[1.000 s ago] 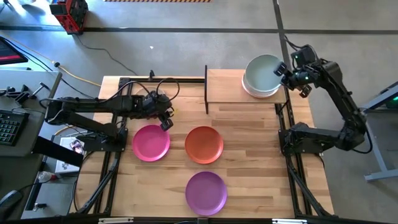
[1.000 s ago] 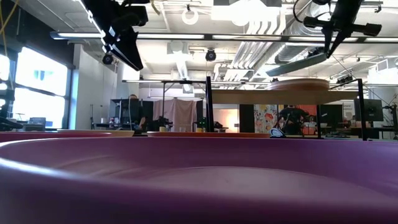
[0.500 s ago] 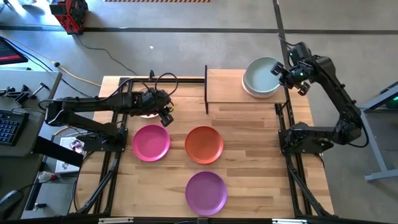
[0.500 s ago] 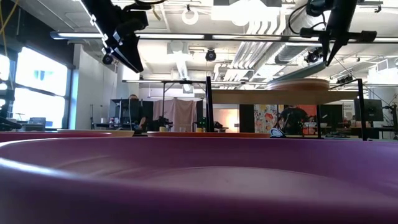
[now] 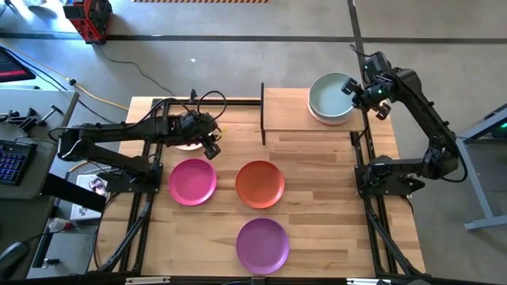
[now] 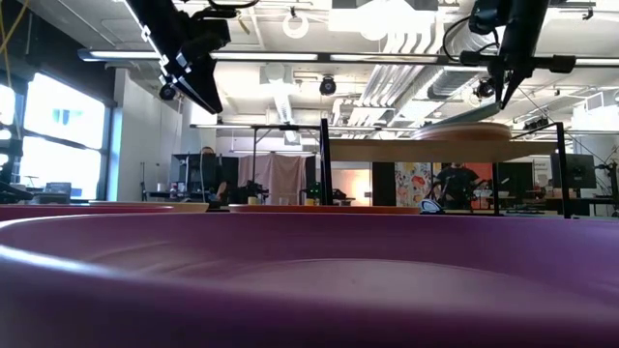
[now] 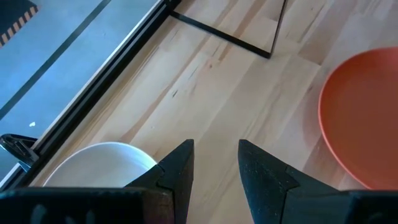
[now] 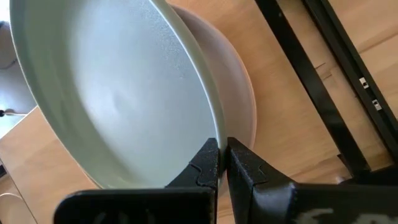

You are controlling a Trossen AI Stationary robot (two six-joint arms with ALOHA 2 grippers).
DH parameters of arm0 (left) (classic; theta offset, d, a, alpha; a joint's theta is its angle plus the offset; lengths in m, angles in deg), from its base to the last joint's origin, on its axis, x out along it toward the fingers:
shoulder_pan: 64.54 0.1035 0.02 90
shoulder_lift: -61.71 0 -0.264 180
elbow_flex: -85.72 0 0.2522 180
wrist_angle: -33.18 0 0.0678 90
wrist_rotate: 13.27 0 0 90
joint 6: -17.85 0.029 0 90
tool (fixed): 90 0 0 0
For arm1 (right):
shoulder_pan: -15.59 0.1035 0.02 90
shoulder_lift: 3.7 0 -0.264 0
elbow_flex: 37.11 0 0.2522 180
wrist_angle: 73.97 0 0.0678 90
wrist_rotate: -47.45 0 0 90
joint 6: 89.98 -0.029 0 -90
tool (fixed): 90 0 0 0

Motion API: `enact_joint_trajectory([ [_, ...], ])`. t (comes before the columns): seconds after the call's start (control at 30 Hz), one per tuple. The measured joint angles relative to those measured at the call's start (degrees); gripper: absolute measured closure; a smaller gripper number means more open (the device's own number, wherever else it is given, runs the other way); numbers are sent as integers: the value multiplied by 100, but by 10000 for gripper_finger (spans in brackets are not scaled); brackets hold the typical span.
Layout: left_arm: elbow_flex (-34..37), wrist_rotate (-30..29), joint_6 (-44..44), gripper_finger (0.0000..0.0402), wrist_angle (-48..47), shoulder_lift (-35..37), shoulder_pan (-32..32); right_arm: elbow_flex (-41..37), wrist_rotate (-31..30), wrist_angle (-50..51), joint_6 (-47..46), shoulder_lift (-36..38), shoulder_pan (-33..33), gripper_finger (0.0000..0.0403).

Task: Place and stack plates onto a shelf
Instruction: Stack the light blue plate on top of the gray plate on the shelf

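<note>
A pale grey-green plate sits tilted over a beige plate at the right end of the light-wood shelf. My right gripper is shut on it. On the tabletop lie a magenta plate, an orange plate and a purple plate, which fills the low view. My left gripper is open and empty above the table, beside a cream plate lying flat on the table. My right gripper pinches the grey-green plate's rim on the plate's right side, one finger inside the plate and one outside. The fingers come from above and the table's right, pointing down. The held side is raised; the opposite side is down at the stack.
Thin black posts stand at the shelf's left end and right end. Bare slatted tabletop lies right of the orange and purple plates. A person stands in the room far behind.
My right gripper has gone down and a little toward the table's left with the grey-green plate. The plate has come down from a steeper tilt above the stack to a shallow tilt on it. My left gripper has drawn slightly toward the far edge.
</note>
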Motion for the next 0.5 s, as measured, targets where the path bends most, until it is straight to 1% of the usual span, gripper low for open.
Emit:
enact_joint_trajectory([
  [0.27, 0, 1, 32, 286, 0, -1, 0, 0, 2, 333, 42, 0, 2, 402],
  [0.5, 0, 1, 30, 286, 0, -1, -2, 0, -3, 362, 251, 0, 2, 402],
])
